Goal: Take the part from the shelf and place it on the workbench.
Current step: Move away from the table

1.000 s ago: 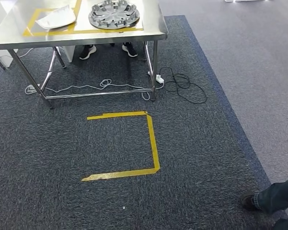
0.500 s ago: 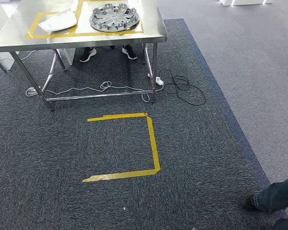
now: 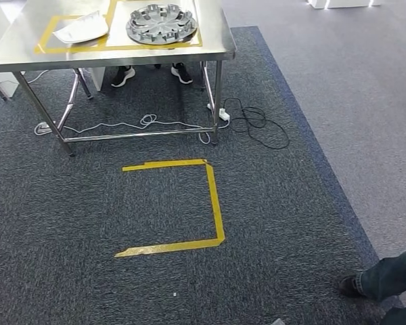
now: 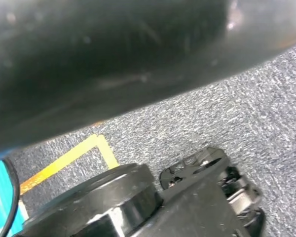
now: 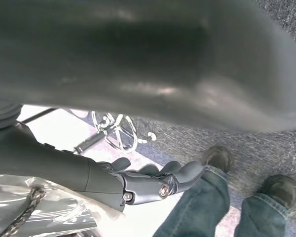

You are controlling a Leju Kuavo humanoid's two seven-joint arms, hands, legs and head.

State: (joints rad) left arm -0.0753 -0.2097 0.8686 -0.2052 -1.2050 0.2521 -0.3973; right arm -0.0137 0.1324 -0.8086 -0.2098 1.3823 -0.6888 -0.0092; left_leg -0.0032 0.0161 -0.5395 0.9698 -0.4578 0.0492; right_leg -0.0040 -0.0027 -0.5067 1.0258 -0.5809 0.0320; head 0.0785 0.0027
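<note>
The steel workbench (image 3: 114, 56) stands at the top left of the head view, some way ahead across the carpet. Inside yellow tape outlines on its top lie a round grey metal part (image 3: 161, 22) and, to its left, a white curved part (image 3: 82, 28). In the right wrist view my right hand (image 5: 150, 182) hangs above the floor with its fingers stretched out and nothing in them. A dark blurred surface lies close over that view.
An open square of yellow tape (image 3: 214, 203) marks the carpet in front of the bench. Cables (image 3: 257, 125) and a power strip (image 3: 222, 114) lie by the bench's right leg. A person's shoes (image 3: 123, 76) show under the bench. Another person's jeans leg (image 3: 385, 277) is close at my right.
The whole picture has shifted slightly, so the camera has moved; the bench now shows a little lower. Nothing on the bench or floor has moved.
</note>
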